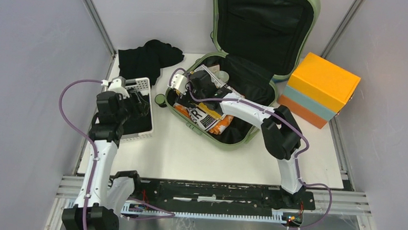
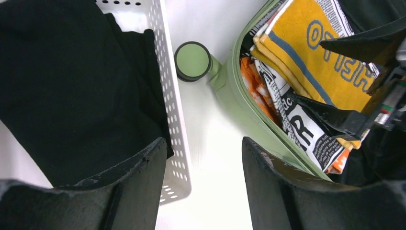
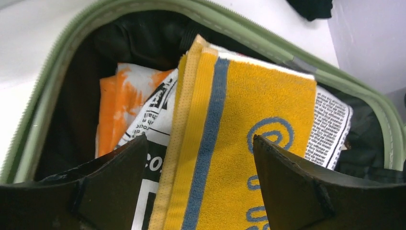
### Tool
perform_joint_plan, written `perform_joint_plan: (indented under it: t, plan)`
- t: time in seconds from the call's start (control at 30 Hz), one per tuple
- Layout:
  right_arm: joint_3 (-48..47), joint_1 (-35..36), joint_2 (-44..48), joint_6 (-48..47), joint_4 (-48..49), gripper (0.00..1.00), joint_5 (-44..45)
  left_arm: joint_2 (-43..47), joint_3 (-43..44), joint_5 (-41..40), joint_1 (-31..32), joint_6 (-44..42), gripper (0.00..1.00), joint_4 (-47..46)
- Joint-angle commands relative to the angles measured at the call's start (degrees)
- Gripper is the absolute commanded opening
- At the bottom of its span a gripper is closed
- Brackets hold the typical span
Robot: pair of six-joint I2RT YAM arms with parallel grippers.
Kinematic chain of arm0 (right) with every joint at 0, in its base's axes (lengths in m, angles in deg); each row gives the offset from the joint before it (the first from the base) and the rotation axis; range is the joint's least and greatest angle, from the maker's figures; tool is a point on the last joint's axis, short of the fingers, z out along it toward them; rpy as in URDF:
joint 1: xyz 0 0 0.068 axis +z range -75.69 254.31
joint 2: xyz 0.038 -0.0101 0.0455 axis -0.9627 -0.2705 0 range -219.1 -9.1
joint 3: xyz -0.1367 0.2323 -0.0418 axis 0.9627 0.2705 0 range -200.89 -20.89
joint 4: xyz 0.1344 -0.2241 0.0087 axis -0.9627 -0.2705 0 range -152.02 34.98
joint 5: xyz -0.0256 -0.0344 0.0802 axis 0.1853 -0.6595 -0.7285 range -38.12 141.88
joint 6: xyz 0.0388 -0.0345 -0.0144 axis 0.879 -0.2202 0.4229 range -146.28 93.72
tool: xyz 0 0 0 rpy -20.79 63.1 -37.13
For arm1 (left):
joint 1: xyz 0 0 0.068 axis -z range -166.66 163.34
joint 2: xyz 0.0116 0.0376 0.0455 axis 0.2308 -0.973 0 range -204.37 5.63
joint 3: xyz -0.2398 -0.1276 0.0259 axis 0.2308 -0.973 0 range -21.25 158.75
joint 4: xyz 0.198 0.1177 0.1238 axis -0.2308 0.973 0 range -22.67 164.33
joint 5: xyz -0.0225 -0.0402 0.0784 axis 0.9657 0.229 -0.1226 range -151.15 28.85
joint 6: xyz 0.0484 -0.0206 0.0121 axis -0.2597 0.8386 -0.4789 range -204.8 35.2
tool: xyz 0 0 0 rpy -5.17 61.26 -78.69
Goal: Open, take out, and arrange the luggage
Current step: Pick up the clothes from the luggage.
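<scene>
- Open sage-green hard-shell luggage point(image 1: 264, 28) sits mid-worktop point(image 1: 189, 156); its yellow striped towel point(image 3: 249, 143) lies directly under the right fingers point(image 3: 287, 187), spread and empty
- Left fingers point(image 2: 282, 187), also apart and empty, hang farther off by the white perforated basket point(image 2: 170, 110)

Bare tabletop point(image 1: 199, 157) lies open in front. The narrow strip between white basket point(image 1: 144, 134) and luggage point(image 2: 251, 117) is partly blocked by a wheel point(image 2: 192, 61); the raised lid point(image 1: 262, 28) walls the back.
</scene>
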Motion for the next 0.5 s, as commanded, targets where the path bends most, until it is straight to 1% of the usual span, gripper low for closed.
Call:
perform_joint_plan:
  t: [0.0, 0.2, 0.37, 0.43, 0.47]
  plan:
    - [-4.6, 0.1, -1.9, 0.4, -1.6, 0.85, 5.2, 1.4, 0.6, -2.8, -0.1, -1.5, 0.65, -2.8]
    - [-4.6, -0.1, -3.6, 0.5, -1.7, 0.82, 7.8, 1.0, 0.0, -1.8, -0.1, -0.8, 0.65, -2.8]
    - [-3.9, -1.6, -4.4, 2.1, -1.2, 0.74, 6.8, 1.7, -0.3, -2.2, -0.1, -0.5, 0.65, -2.6]
    - [-3.5, -2.2, -4.6, 2.5, -1.4, 0.69, 5.7, 1.8, -0.5, -2.2, -0.1, -0.5, 0.65, -2.4]
    - [-3.2, -2.5, -4.6, 2.8, -1.3, 0.65, 5.5, 1.8, -0.5, -2.2, -0.1, -0.4, 0.65, -2.5]
